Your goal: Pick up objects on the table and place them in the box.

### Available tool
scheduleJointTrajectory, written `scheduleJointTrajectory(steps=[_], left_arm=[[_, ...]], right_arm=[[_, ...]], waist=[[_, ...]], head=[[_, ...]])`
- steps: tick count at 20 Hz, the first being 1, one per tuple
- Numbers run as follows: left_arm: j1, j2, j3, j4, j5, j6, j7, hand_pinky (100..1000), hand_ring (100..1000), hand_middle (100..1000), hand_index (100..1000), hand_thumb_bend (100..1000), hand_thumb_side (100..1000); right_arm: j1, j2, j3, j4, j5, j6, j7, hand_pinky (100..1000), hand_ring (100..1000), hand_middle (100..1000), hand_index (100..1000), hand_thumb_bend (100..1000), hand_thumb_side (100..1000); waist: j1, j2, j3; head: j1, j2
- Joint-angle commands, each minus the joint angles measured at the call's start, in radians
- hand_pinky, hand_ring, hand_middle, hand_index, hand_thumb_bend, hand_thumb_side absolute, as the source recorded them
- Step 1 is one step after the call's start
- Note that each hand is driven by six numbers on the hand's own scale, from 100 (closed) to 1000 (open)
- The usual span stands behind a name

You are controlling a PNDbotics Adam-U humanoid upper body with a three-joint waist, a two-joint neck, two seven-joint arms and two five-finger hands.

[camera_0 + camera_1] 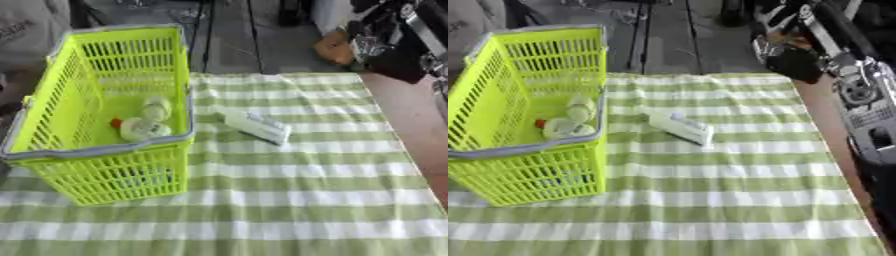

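One yellow-green basket holds two pale bottles, and one white tube lies outside.

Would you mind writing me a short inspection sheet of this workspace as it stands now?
Surface: table under a green and white checked cloth, lying flat.
Job's things: lime green basket at the left holds two pale bottle-like items and a small orange piece; a white tube-like pack lies on the cloth just right of the basket.
Clutter: nothing seen.
Robot hands: right robot hand raised at the upper right above the table's far edge, fingers not readable; left robot hand not in view.
Cables: nothing seen on the cloth.
Surroundings: dark floor beyond the table; brown surface along the right edge.
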State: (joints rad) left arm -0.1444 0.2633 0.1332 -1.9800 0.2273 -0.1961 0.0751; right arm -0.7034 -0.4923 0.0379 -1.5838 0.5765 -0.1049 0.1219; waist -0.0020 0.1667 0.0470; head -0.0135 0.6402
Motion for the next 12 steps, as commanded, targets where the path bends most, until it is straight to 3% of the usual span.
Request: scheduleJointTrajectory(steps=[1, 12], left_arm=[[-0.006, 0.011, 0.01, -0.02, -0.003, -0.003, 0.002, 724, 977, 867, 797, 262, 873], [-0.007, 0.012, 0.009, -0.02, -0.002, -0.001, 0.001, 724, 978, 867, 796, 263, 872]], right_arm=[[-0.015, -0.02, -0.009, -0.016, 0.0, 0.002, -0.003, 586, 676, 721, 851, 176, 555], [-0.014, -0.014, -0.009, -0.017, 0.003, 0.003, -0.001, 587, 677, 722, 851, 177, 555]], waist=[[0.0, -0.019, 0.001], [-0.002, -0.023, 0.001]], head=[[-0.004, 0.01], [-0.009, 0.011]])
